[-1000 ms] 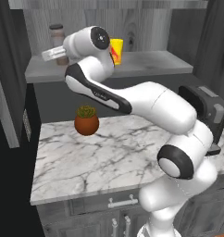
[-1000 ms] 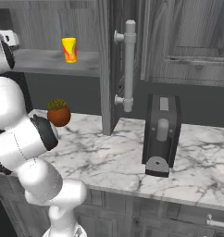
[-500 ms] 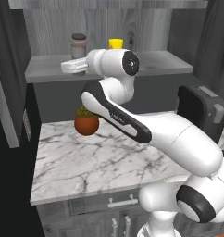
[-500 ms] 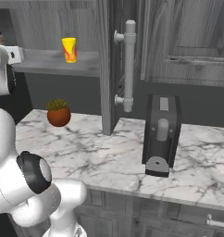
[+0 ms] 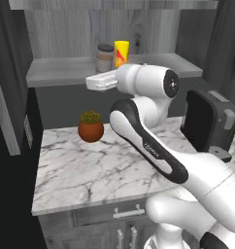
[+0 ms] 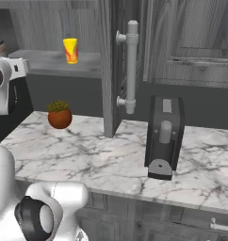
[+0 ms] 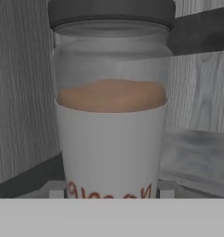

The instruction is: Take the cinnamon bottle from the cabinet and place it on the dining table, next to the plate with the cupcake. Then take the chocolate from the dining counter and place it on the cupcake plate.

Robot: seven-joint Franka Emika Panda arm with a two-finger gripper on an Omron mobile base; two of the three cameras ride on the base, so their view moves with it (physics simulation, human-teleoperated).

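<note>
Cinnamon bottle (image 7: 111,106) upright, v. close

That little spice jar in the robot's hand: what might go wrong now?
1. The cinnamon bottle is in the pincer, a clear gap away from the yellow cup; a sideways nudge could knock the cup over.
2. In the hand view the bottle looms very close, so pushing further in could tip it before the pincer closes.
3. Pulling out, the arm could clip the potted plant on the counter below.

Grey cabinet shelf (image 5: 66,68): yellow cup, with a clear gap to the cinnamon bottle (image 5: 105,57) in the gripper.
</note>
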